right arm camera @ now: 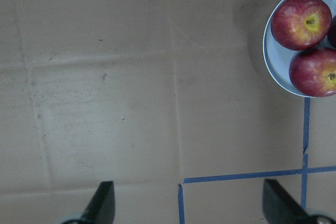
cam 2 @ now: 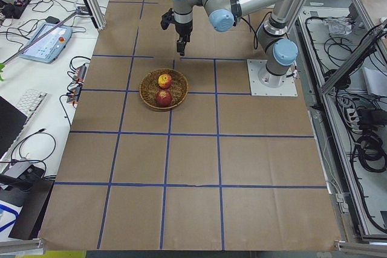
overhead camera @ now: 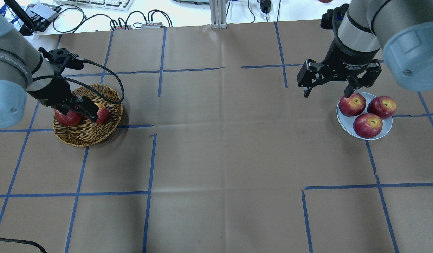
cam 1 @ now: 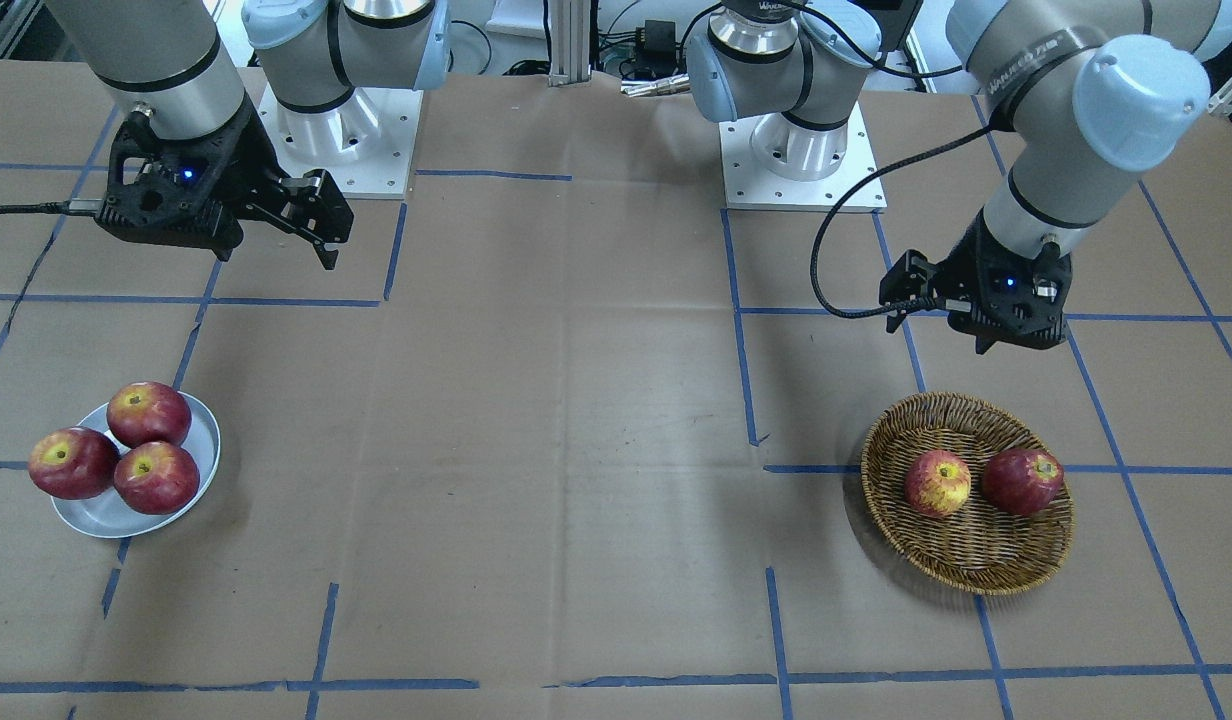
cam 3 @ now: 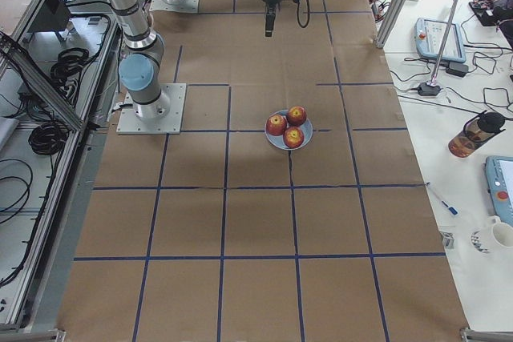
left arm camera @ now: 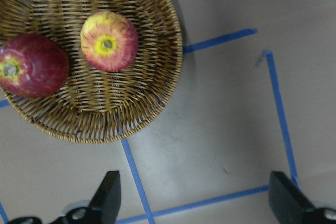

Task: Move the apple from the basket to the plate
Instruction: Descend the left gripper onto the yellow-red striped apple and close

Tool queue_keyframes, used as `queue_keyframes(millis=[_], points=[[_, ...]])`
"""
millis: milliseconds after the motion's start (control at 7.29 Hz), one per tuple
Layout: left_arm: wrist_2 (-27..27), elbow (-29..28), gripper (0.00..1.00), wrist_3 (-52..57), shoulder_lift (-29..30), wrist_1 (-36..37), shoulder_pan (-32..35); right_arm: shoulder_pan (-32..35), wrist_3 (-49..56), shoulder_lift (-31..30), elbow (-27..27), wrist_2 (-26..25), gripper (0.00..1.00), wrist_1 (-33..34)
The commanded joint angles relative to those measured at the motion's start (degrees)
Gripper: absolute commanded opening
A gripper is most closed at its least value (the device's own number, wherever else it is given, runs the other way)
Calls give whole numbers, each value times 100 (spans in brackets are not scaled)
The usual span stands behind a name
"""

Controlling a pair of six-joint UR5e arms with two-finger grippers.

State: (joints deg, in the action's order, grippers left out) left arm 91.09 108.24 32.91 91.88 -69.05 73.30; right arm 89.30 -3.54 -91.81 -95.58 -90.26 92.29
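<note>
The apple (cam 1: 937, 483), light red with yellow streaks, lies in the wicker basket (cam 1: 976, 575) beside a dark red apple (cam 1: 1022, 481). In the left wrist view the apple (left arm camera: 109, 41) sits in the middle of the basket (left arm camera: 157, 103). My left gripper (cam 1: 941, 330) hangs open and empty above the basket's robot-side rim; from overhead the left gripper (overhead camera: 77, 112) partly hides the apple (overhead camera: 104, 114). The pale plate (cam 1: 101, 515) holds three dark red apples. My right gripper (overhead camera: 327, 93) is open and empty, above the table beside the plate (overhead camera: 344, 123).
Brown paper with blue tape lines covers the table. Both arm bases (cam 1: 801, 150) stand at the robot's edge. Cables and devices lie beyond the far edge (overhead camera: 139, 21). The plate's apples fill most of it (right arm camera: 302, 22).
</note>
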Motion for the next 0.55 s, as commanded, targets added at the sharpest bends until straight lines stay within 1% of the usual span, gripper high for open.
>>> queue_keyframes(millis=[0, 137, 411], points=[[31, 32, 99, 469, 854, 1180, -122, 0, 2, -4, 4, 9, 100, 0], [-4, -161, 99, 471, 1250, 1279, -227, 0, -7, -4, -5, 0, 100, 0], [-22, -565, 99, 383, 1796, 1280, -255, 0, 2, -4, -5, 0, 100, 0]])
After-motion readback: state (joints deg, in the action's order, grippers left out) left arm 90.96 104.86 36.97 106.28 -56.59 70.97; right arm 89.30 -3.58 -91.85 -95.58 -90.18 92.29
